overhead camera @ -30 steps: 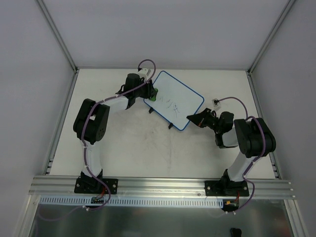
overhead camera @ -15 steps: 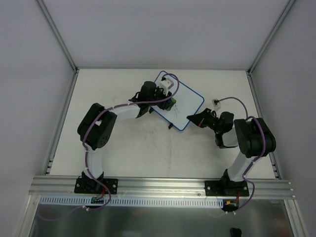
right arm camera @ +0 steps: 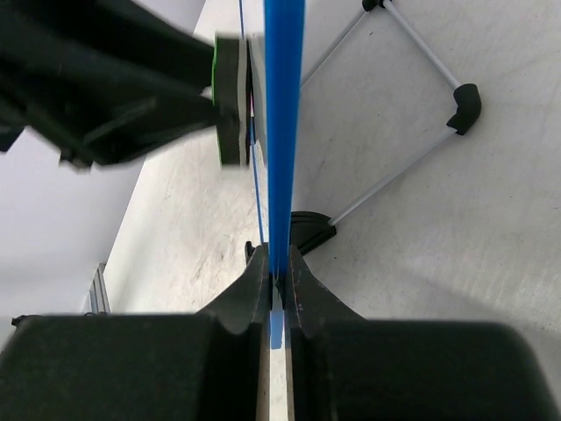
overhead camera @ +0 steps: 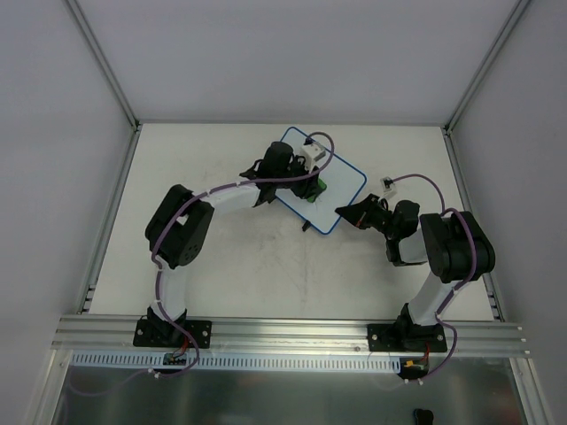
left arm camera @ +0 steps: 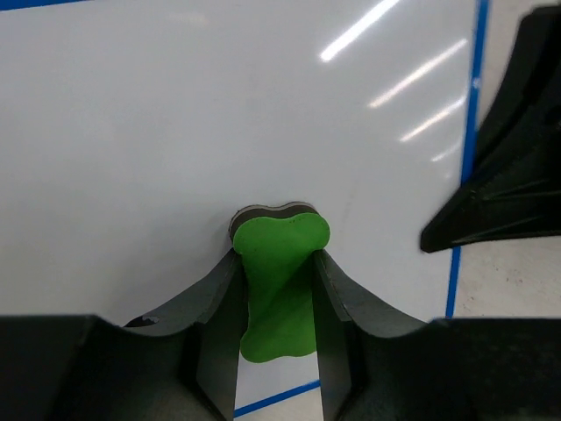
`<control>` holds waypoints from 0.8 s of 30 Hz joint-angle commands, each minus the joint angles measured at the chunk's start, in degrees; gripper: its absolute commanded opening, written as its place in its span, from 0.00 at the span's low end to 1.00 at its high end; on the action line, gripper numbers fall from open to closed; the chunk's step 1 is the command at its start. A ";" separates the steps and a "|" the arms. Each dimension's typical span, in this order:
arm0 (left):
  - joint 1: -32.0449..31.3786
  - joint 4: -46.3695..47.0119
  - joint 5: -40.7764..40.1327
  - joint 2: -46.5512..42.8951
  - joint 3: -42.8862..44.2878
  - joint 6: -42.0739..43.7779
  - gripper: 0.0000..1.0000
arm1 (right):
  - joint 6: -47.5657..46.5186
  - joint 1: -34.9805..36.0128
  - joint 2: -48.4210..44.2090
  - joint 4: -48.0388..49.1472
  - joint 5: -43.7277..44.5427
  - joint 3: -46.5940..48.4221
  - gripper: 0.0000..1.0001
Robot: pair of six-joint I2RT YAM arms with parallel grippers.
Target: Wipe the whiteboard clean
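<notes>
Arms reach from the near rail out over the bench (overhead camera: pixel 230 266). The right claw (right arm camera: pixel 279 263) is pressed onto the whiteboard (overhead camera: pixel 344 193), pinching its blue rim at the near right corner. In the wrist view the rim runs edge-on between the fingers, with a black foot (right arm camera: pixel 308 233) on the bench just past them. Farther on, the left claw (left arm camera: pixel 277 276) pinches the green eraser (left arm camera: pixel 280 237), whose tip sits against the white face near the board's right rim. The board stands on its feet at the far middle of the bench, between both claws.
</notes>
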 commanded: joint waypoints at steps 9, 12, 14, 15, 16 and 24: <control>13.28 2.40 -6.12 2.11 -2.03 -17.72 0.00 | -2.15 0.18 -2.07 13.37 -0.43 -0.24 0.00; 13.28 2.49 -6.31 1.50 -2.91 -17.54 0.00 | -1.97 0.18 -2.16 13.37 -0.51 -0.33 0.00; 13.11 2.75 -5.95 1.24 -3.18 -17.54 0.00 | -1.97 0.18 -2.07 13.37 -0.60 -0.16 0.00; 13.02 3.27 -3.95 1.15 -3.87 -17.54 0.00 | -1.97 0.18 -1.98 13.37 -0.51 -0.16 0.00; 12.85 4.06 -2.80 1.06 -4.40 -17.36 0.00 | -1.97 0.09 -2.07 13.37 -0.51 -0.24 0.00; 6.61 -0.76 -7.09 -1.32 -3.81 -13.59 0.00 | -1.97 0.00 -2.16 13.37 -0.51 -0.42 0.00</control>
